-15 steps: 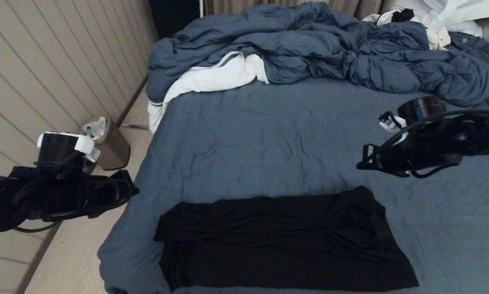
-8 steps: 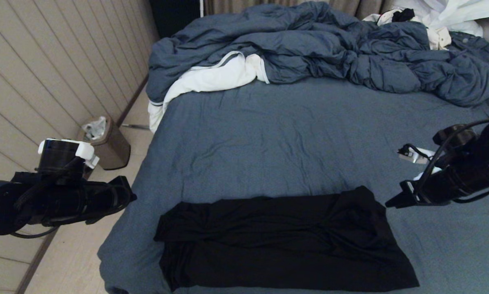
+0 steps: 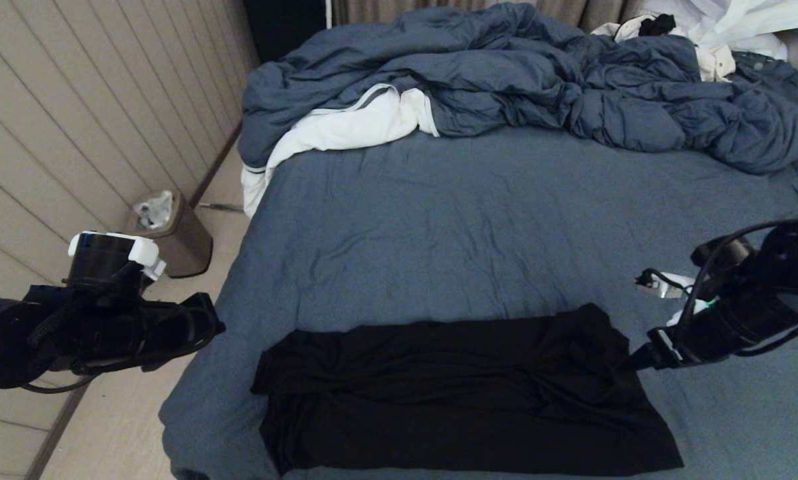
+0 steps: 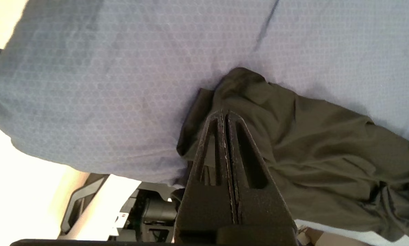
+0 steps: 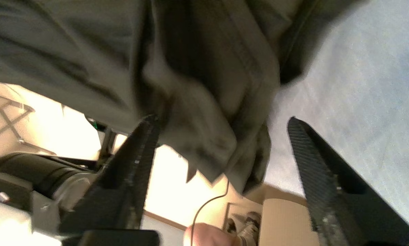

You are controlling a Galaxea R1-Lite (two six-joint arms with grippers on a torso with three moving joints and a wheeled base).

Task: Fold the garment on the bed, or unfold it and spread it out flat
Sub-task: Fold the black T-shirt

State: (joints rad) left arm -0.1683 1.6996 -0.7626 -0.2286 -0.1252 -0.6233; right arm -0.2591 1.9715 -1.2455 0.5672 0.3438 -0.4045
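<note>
Garment [image 3: 465, 393] x1, bed [image 3: 479, 227] x1, grippers x2

Garment [image 3: 465, 393] on bed [image 3: 479, 220], near edge

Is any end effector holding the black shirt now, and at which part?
Nothing is held. The right end effector is open at the garment's right edge, not closed on it. The left end effector is shut and empty, beside the bed.

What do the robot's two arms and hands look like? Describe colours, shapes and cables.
Both arms are black with looping black cables and white fittings. The left hand has two slim, hollowed triangular black fingers. The right hand has long tapering black fingers with a textured surface.
</note>
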